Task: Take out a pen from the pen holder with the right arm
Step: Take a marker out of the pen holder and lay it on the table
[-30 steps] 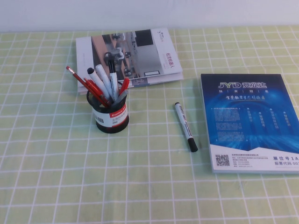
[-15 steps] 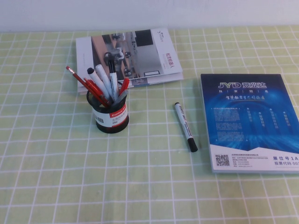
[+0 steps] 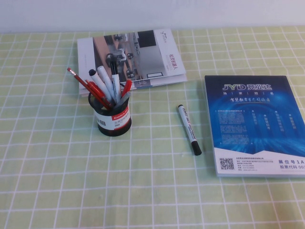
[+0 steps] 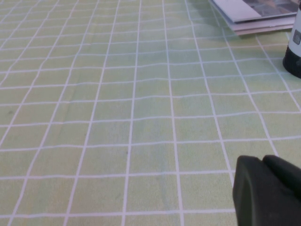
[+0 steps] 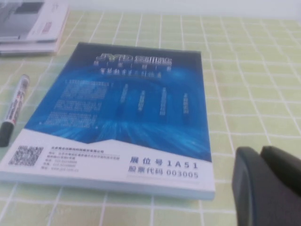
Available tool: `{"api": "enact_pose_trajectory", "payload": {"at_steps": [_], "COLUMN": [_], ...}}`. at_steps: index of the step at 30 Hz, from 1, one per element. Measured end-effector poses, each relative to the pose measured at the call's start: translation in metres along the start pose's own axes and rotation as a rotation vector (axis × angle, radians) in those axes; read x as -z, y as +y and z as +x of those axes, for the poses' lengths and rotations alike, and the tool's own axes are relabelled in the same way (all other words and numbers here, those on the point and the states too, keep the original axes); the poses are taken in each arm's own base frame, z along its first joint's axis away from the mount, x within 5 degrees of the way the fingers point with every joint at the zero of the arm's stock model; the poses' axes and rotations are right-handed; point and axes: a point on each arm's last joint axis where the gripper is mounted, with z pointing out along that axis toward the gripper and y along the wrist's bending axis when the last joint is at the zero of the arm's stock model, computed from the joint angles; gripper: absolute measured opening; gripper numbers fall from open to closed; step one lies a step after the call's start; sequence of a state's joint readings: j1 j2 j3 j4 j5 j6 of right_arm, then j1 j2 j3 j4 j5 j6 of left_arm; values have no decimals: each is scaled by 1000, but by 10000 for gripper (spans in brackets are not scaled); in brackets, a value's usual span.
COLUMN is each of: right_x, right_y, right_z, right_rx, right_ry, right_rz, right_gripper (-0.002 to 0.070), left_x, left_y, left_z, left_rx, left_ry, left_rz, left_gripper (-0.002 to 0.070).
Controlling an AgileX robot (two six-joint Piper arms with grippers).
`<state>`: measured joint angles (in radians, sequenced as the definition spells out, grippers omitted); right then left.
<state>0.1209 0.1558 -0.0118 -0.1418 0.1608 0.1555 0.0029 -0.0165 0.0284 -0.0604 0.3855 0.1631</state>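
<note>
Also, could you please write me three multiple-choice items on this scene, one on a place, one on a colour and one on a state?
1. Where does the loose marker lie?
A) on the cloth between the pen holder and the blue booklet
B) inside the pen holder
C) on the blue booklet

2. What colour is the pen holder's body?
A) white
B) black
C) yellow

3. How is the right gripper?
A) open round the pen holder
B) shut on the marker
C) shut, holding nothing, near the blue booklet

Key:
1 A, the marker lies flat on the cloth between the two.
2 B, the holder's body shows black.
3 C, its fingers hold nothing and the blue booklet lies just ahead of it; the left gripper hangs low over bare cloth.
</note>
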Motion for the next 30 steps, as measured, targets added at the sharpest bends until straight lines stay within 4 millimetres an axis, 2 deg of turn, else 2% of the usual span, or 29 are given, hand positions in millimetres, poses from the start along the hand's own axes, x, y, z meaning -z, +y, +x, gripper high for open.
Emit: {"api": "enact_pose_trajectory", "payload": {"at_steps": [8, 20, 25, 30], "right_x": [13, 13, 10, 10], "right_y": [-2, -1, 1, 5], "right_z": [3, 4, 11, 14], "right_rx": [-5, -24, -55, 24], "right_ry": [-45, -45, -27, -23], "right_rz": [17, 12, -18, -62], "right_gripper": [-13, -13, -13, -13], "left_x": [0, 0, 0, 0], "left_y": [0, 0, 0, 0], "left_z": [0, 0, 0, 0], "left_rx": [0, 0, 0, 0], "left_ry": [0, 0, 0, 0], "left_rz": [0, 0, 0, 0], "left_gripper": [-5, -5, -5, -5]}}
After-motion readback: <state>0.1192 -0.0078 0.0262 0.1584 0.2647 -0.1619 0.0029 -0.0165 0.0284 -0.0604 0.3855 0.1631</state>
